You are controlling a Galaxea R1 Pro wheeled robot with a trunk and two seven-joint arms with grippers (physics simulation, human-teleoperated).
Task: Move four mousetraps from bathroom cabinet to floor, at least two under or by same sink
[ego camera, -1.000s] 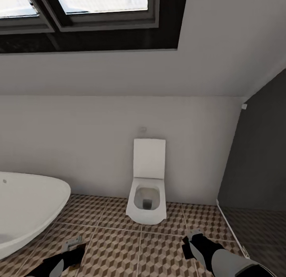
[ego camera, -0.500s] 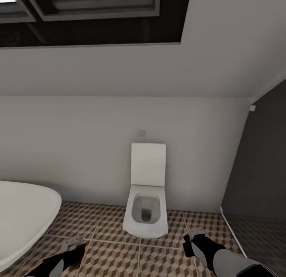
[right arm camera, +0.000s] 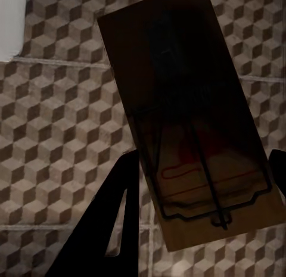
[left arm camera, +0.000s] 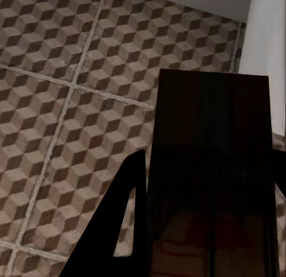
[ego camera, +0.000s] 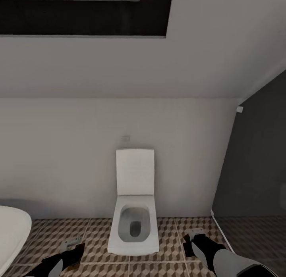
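Walls close the room ahead: a pale grey wall runs across the far side under a sloped ceiling, and a dark panel shuts off the right. Between them the bathroom floor, tiled in brown and beige cubes with pale grout lines, runs from the robot up to the far wall. The white toilet stands against that wall in the middle with its lid up, and open tile lies on either side of it. The rounded white rim of the bathtub cuts in at the left edge, narrowing the tile on that side; on the right the tiles run clear up to the foot of the dark panel.

Both arms reach low over the tiles. The left end effector is pinching one of the mousetraps: in the left wrist view the dark-brown board sits between the black fingers and juts out past them above the floor, its far corner crossing a white edge. The right end effector is likewise clamped on another mousetrap, whose board lies tilted between that arm's fingers, thin wire parts and a red mark showing on its face, with tile beneath it.
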